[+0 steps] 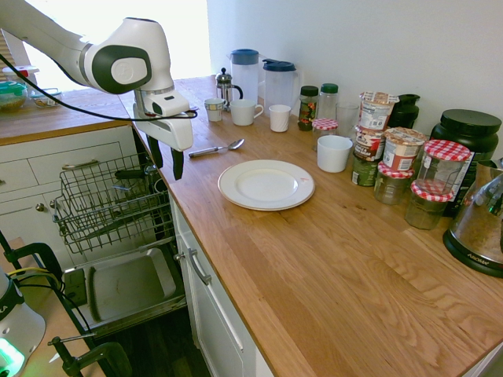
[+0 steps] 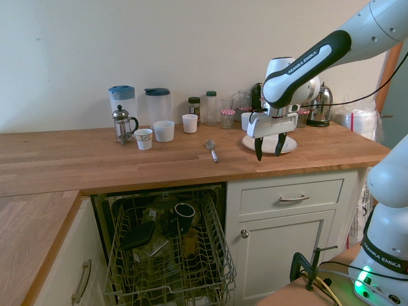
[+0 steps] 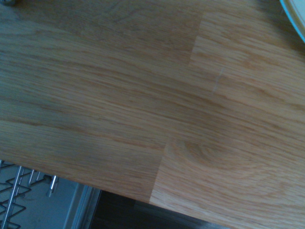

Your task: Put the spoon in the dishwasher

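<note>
The silver spoon (image 1: pixel 217 148) (image 2: pixel 211 150) lies flat on the wooden counter between the white cups and the plate (image 1: pixel 266 184). My gripper (image 1: pixel 167 159) (image 2: pixel 269 148) hangs open and empty above the counter's front edge, near the plate and a short way from the spoon. Below the counter the dishwasher stands open, its dark wire rack (image 1: pixel 110 204) (image 2: pixel 167 255) pulled out and its grey inner door panel (image 1: pixel 126 284) lowered. The wrist view shows mostly bare wood, with a sliver of plate rim (image 3: pixel 296 14) and a corner of the rack (image 3: pixel 19 191).
A French press (image 2: pixel 123 124), two jugs (image 1: pixel 245 71), cups (image 2: pixel 164 131), jars (image 1: pixel 391 157) and a kettle (image 1: pixel 479 228) line the counter's back. White drawers with metal handles (image 2: pixel 293 198) stand beside the dishwasher. A dark mug (image 2: pixel 185 213) sits in the rack.
</note>
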### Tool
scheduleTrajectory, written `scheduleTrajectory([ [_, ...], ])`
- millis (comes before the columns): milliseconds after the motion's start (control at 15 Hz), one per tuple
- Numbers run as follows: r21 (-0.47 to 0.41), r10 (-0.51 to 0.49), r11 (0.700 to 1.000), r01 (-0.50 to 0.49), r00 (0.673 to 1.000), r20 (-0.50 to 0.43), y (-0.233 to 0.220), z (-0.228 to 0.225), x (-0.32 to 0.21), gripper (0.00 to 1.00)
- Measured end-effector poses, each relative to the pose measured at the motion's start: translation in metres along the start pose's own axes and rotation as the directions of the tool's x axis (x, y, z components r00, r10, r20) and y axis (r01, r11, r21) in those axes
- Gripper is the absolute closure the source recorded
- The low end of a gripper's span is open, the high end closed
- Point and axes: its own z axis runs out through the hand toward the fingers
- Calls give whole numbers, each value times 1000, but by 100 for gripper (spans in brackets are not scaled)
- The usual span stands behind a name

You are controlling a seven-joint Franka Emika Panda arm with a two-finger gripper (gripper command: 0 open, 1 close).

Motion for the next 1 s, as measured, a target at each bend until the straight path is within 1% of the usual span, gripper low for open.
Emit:
scheduleTrajectory([
  [200, 7, 3, 1000, -3, 1000, 1, -2, -2, 1, 0],
  [400, 60, 34, 998, -34, 999, 7, -26, -28, 4, 0],
  [533, 86, 80, 993, -79, 997, 0, -58, -45, 4, 0],
  [667, 116, 143, 983, -143, 990, 4, -100, -57, 5, 0],
  [800, 124, 200, 972, -200, 980, 8, -141, -59, 14, 0],
  [1000, 111, 283, 953, -281, 959, -4, -193, -46, 35, 0],
])
